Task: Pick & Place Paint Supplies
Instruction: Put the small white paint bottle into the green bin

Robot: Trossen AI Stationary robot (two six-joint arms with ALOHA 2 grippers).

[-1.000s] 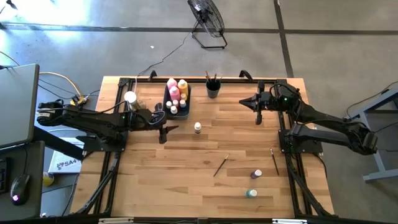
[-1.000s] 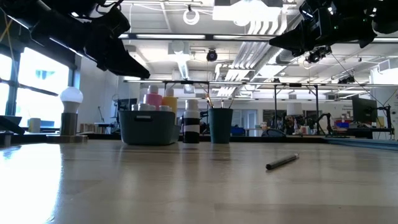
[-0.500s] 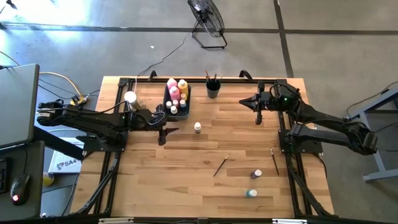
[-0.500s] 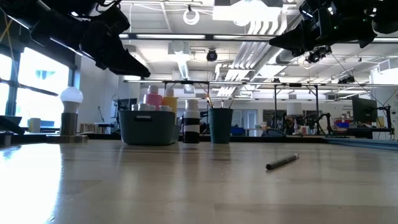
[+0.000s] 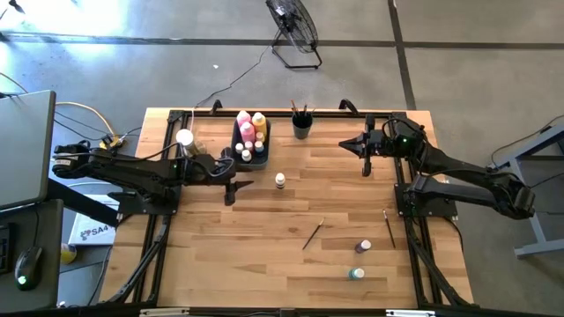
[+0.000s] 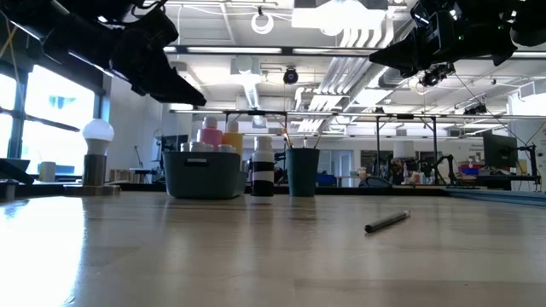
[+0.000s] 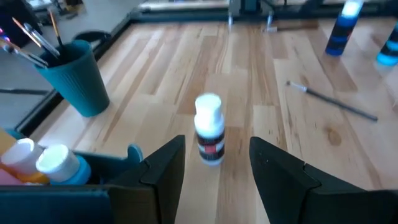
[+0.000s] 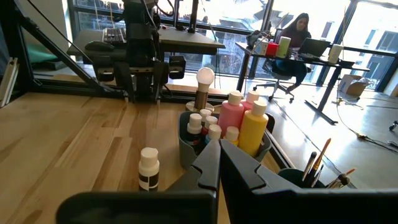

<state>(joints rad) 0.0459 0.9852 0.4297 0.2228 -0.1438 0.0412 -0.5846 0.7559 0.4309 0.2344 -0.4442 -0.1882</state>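
- Wooden worktop (image 5: 264, 255) planks carry everything; at the far left stands a white knob on a tan base (image 5: 184, 137), which is no paint supply.
- Left end effector (image 5: 231, 183) hovers above the boards with its fingers parted and nothing between them, beside the dark bin (image 5: 236, 134) that holds the pink squeeze bottle (image 5: 246, 129), the yellow squeeze bottle (image 5: 259, 121) and small capped bottles.
- White-capped small bottle (image 7: 209, 129) stands upright just ahead of that end effector, centred in the gap between its fingers but not touched.
- Judged by its look, it is light, rigid plastic, smooth and easy to tip; a grip across the round body below the cap seems safest.
- Teal cup (image 5: 302, 125) with brushes sits at the back edge, near the bin.
- One paintbrush (image 5: 313, 235) lies loose mid-worktop, another paintbrush (image 5: 388, 227) further right; both thin, likely awkward to pinch flat.
- Two more small bottles, one purple (image 5: 364, 246) and one teal (image 5: 356, 274), stand near the front.
- Right end effector (image 5: 366, 158) waits raised at the rear right, fingers closed and empty.
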